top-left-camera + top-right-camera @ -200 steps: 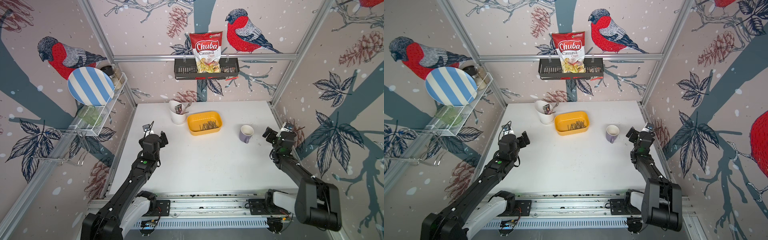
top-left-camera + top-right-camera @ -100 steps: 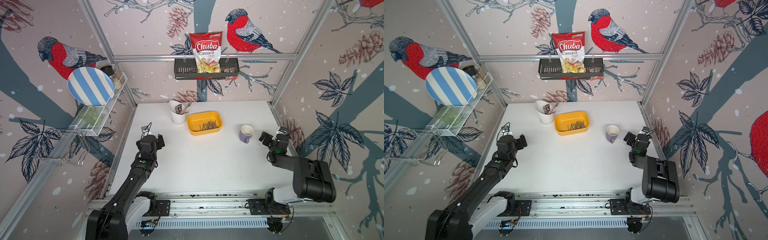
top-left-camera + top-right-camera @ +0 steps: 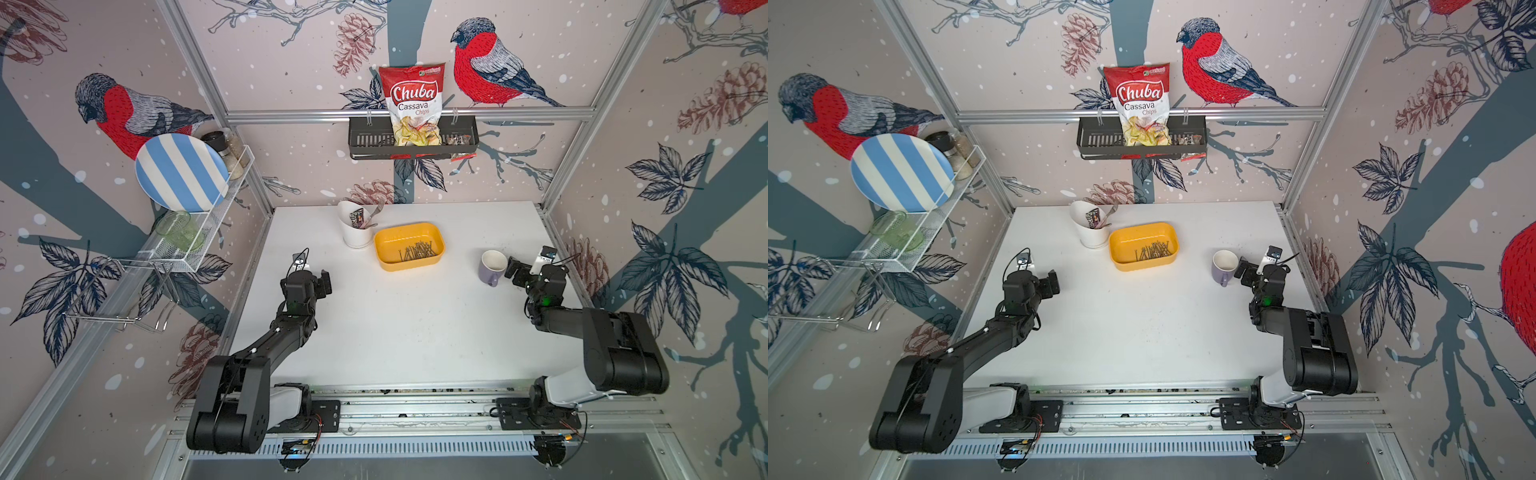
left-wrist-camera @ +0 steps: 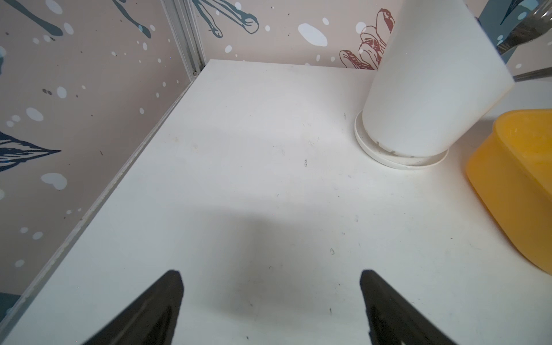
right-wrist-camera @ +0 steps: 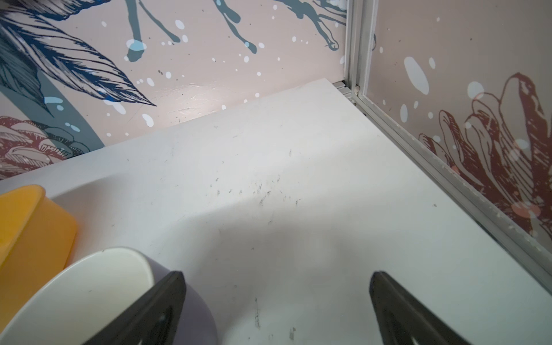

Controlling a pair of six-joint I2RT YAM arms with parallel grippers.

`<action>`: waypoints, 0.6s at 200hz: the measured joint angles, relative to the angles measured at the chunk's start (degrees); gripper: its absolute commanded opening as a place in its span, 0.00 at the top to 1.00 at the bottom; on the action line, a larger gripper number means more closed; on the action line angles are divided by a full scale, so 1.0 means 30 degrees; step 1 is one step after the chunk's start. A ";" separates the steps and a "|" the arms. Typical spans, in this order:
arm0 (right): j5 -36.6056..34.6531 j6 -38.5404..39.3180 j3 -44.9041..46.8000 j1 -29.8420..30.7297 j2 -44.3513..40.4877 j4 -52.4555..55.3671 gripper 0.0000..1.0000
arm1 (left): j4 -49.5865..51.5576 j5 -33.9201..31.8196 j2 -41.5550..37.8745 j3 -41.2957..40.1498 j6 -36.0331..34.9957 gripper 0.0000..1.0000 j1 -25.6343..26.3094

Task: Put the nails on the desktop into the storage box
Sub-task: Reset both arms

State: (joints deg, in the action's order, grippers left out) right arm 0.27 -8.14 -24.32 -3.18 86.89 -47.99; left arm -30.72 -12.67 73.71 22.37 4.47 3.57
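In both top views the nails lie in a loose heap on the floor of the storage box. The box sits on the desktop a little above the middle of the frame, just right of the white cutlery cup. Every nail I can make out is inside that yellow tub. Neither of my wrist cameras sees them. The left wrist view catches only an outer wall and a strip of rim of the storage box. The right wrist view catches only a rounded corner of the storage box. Both look from too low to see inside.

In a top view my left gripper hovers over the left-centre of the desktop, well apart from the box and pointing toward the cup. From above I cannot tell how its jaws stand. The left wrist view settles it: my left gripper is released. The black fingertips are spread wide, with only bare, shadowed white surface between them.

My right gripper is at the right of the frame, just beside the lilac mug. In the right wrist view this right gripper is also released, its jaws wide apart and grasping nothing. One finger overlaps the rim of the mug in the picture, and I cannot tell whether it touches. The dark scuffs on the desktop are plain there and only faint from above.
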 measured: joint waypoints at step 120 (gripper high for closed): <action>0.0459 0.0714 0.0117 -0.0044 0.0080 -0.0153 0.00 | -0.6666 0.1916 0.1996 -0.1399 -0.1158 0.06 -0.0386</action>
State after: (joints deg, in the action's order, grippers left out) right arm 1.65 -6.00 -23.97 -3.31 87.13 -48.45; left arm -50.72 -6.92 79.70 18.17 0.99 2.42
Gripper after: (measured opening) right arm 0.998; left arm 0.945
